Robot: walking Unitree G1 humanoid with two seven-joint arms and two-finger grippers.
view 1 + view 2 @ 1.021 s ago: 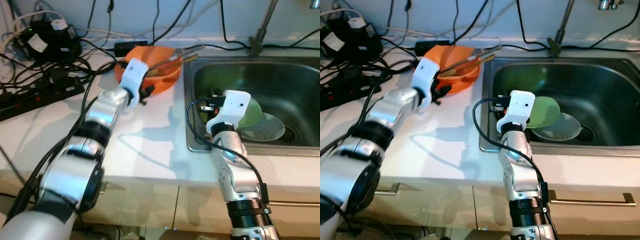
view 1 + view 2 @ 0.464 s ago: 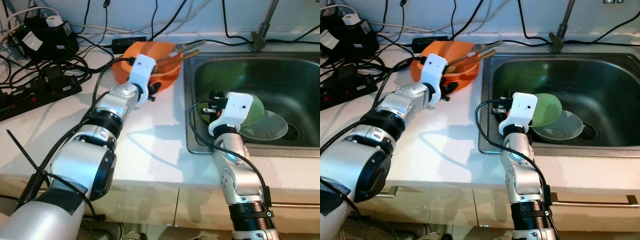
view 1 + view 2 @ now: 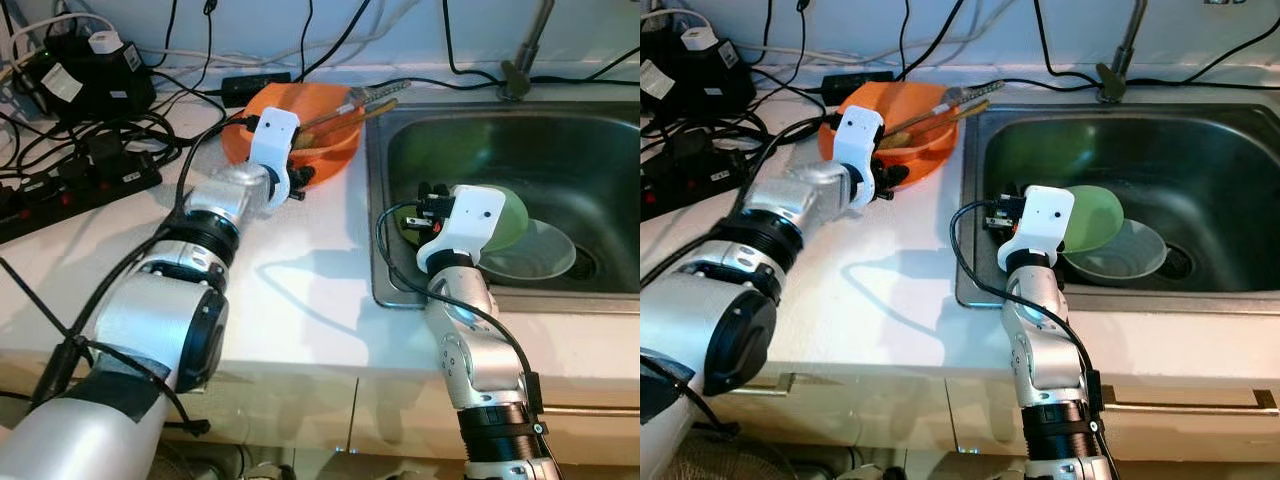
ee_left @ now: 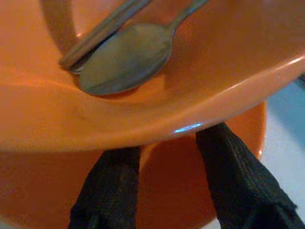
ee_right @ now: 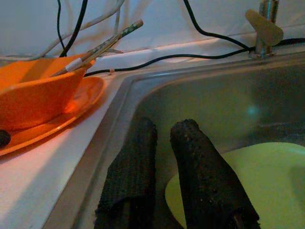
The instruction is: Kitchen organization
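Since half a second ago my left gripper (image 4: pixel 162 186) has slid a little toward my left along the near edge of the orange dishes, while my right arm has kept its place over the sink. On the white tabletop (image 3: pixel 300 280) sits an orange bowl (image 3: pixel 315 125) stacked on an orange plate (image 4: pixel 186 186), just beside the steel sink (image 3: pixel 400 290). My left fingers (image 4: pixel 107 191) are spread apart, reaching under the bowl's rim and over the plate, with nothing pinched between them. Inside the bowl lie a metal spoon (image 4: pixel 126 57) and a pair of chopsticks (image 3: pixel 345 108), whose far ends stick out over the rim toward the sink.

My right gripper (image 5: pixel 164 162) is held level above the sink near its left wall, fingers (image 5: pixel 202 171) close together with a narrow gap and holding nothing. Just past them lies a green plate (image 3: pixel 505 220), leaning on a pale translucent bowl (image 3: pixel 540 255) at the bottom of the basin. A faucet (image 3: pixel 520 70) stands at the back edge of the sink.

At the back left of the tabletop are a black power strip (image 3: pixel 70 190), a black adapter box (image 3: pixel 80 85) and a tangle of black cables (image 3: pixel 150 130).
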